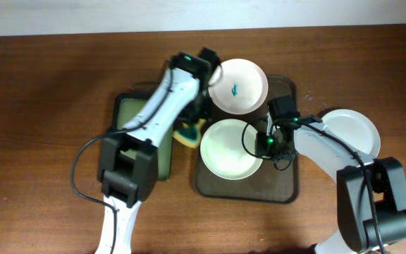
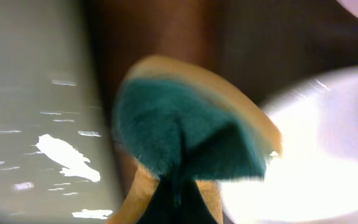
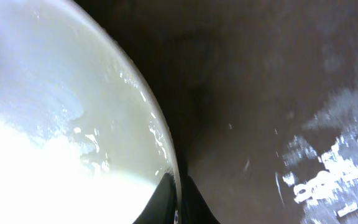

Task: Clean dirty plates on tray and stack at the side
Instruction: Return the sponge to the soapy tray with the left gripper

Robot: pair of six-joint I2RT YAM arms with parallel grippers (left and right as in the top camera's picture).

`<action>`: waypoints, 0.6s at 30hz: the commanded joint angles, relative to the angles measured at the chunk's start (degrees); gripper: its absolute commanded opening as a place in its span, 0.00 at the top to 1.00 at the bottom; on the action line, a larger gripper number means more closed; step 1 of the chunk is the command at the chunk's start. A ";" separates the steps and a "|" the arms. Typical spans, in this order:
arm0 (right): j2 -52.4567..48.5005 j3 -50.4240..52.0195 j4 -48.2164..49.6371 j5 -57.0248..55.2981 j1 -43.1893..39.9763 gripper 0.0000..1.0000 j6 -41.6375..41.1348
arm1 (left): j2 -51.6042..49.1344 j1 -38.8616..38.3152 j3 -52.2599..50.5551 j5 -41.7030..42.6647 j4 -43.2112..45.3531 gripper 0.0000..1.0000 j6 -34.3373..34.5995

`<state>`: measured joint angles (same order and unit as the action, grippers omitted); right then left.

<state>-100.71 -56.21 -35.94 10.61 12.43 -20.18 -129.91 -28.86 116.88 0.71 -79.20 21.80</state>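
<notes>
A dark brown tray (image 1: 287, 185) holds two white plates. The near plate (image 1: 228, 149) looks clean; my right gripper (image 1: 265, 143) is shut on its right rim, which also shows in the right wrist view (image 3: 166, 149) between the fingertips (image 3: 178, 202). The far plate (image 1: 245, 81) has a blue-green smear (image 1: 235, 89). My left gripper (image 1: 192, 123) is shut on a yellow sponge with a green scouring face (image 1: 187, 134), (image 2: 185, 130), at the near plate's left edge. A clean white plate (image 1: 354, 130) lies on the table right of the tray.
A dark-rimmed shallow green basin (image 1: 129, 120) sits left of the tray, partly under my left arm; it also shows in the left wrist view (image 2: 36, 112). The brown wooden table (image 1: 41, 106) extends around everything.
</notes>
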 commanded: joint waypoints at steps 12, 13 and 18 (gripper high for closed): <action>28.46 0.94 -13.94 -25.18 2.54 0.96 2.89 | 6.73 14.03 -9.46 -10.99 0.83 0.36 1.05; 30.97 0.31 -14.75 -32.65 6.51 0.95 0.70 | 11.19 14.03 -9.20 -9.44 0.61 0.33 0.98; 33.44 -0.07 -12.94 -57.90 28.02 0.96 -0.28 | 33.27 14.03 -9.20 -5.44 2.62 0.13 -2.23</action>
<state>-67.48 -55.13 -49.47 -32.56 33.82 -19.38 -106.87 -14.87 106.87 -6.20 -77.47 22.06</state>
